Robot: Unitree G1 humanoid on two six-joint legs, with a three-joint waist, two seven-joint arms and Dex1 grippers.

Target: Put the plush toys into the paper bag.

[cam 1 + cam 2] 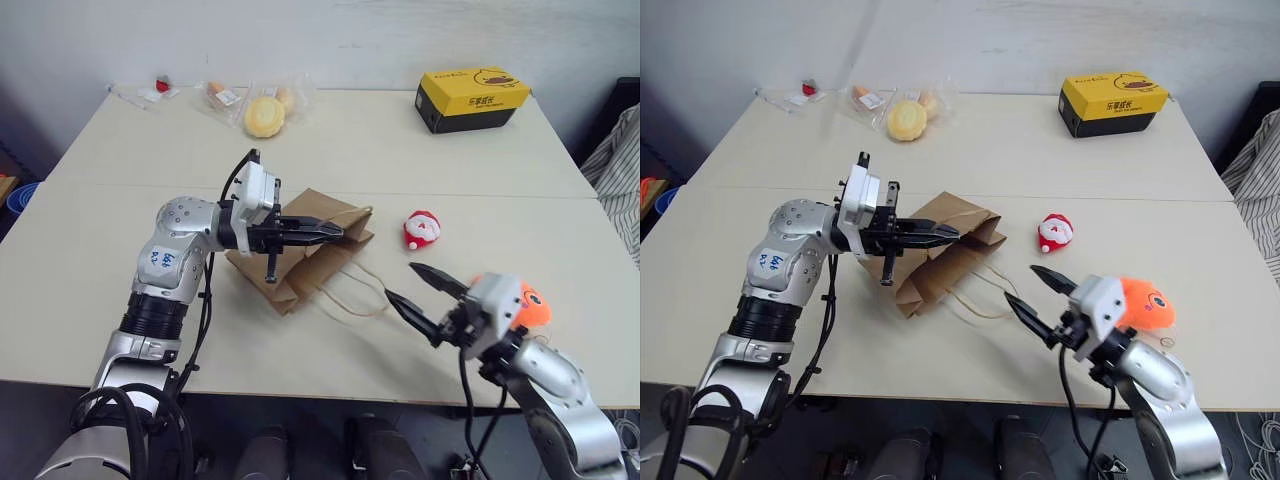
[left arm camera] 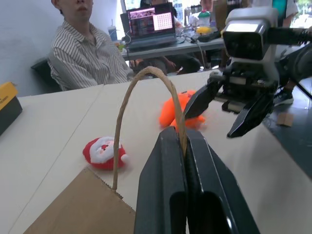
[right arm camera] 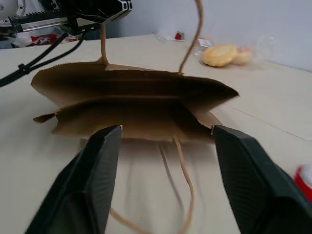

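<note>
You see the paper bag point(image 1: 300, 255) lying mid-table point(image 1: 120, 250), its mouth towards the Santa toy point(image 1: 421, 229) to its right. The fish toy point(image 1: 528, 303) sits nearer you, behind the right gripper point(image 1: 412, 285). The box point(image 1: 471, 98) and bun point(image 1: 264, 116) lie along the far edge.

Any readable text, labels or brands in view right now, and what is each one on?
Yellow-and-black box: duck picture and dark print on the lid, too small to read.
Left arm sticker: blue handwritten marks, not legible.
Wrapped snacks' labels: too small to read.
Laptop screen: blurred.
Paper bag: no print seen.
</note>
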